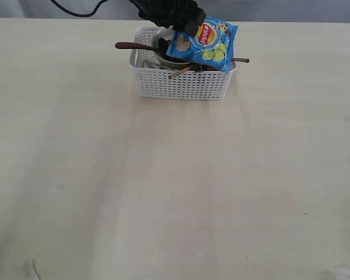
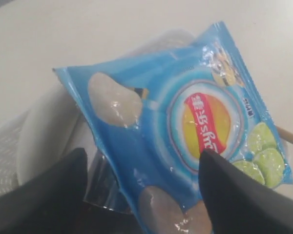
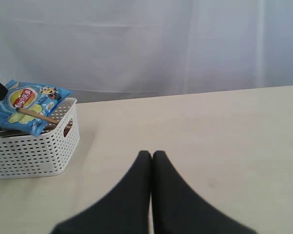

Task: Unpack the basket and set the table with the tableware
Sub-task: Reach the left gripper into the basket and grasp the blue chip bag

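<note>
Nothing unpacked yet: we see basket [image 1: 181, 84] full at desk's [image 1: 163, 192] far edge, chips bag [image 1: 207, 44] topmost; left pincer [image 2: 142, 153] spread above it, right pincer [image 3: 152, 153] closed, empty.

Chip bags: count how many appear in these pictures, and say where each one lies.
1. The blue chip bag rests across the top of the white basket; more could be hidden beneath it.

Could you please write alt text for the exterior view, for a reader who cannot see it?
A white perforated plastic basket stands on a cream-beige table, a blue foil chips bag propped across its top. The black left gripper hangs over the bag.
</note>
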You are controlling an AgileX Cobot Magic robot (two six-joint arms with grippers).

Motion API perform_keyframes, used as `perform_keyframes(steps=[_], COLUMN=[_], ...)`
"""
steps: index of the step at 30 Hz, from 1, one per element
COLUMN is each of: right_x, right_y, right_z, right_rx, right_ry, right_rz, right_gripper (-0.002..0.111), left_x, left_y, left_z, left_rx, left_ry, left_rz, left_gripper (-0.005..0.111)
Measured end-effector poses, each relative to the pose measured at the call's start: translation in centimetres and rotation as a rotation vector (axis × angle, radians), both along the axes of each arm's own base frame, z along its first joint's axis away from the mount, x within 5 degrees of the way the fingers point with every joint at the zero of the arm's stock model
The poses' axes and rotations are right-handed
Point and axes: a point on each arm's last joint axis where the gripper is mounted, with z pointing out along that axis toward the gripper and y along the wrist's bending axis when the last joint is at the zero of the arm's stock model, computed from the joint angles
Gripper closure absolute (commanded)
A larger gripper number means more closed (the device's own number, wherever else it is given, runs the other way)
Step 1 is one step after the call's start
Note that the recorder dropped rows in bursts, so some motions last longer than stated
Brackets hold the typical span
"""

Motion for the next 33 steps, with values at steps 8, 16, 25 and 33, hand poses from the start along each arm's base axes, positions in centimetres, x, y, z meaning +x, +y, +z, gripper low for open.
perform_keyframes(steps=[8,16,25,33], right_x=[0.0,0.0,0.0,0.0], right_y=[0.0,0.0,0.0,0.0], right_z=[0.0,0.0,0.0,0.0], right_rx=[0.002,0.002,0.002,0.002], right_ry=[0.0,0.0,0.0,0.0], right_rz=[0.0,0.0,0.0,0.0], right_gripper=[0.108,0.108,0.108,0.108], left_x=[0.3,0.3,0.3,0.4], left_y=[-0.2,-0.2,-0.2,-0.3], left_z=[-1.5,-1.4,-1.4,-0.4], left_rx=[0.013,0.011,0.011,-0.001], left_ry=[0.022,0.021,0.021,0.004], left_rz=[0.002,0.003,0.003,0.0], left_gripper=[0.05,0.078,0.107,0.107])
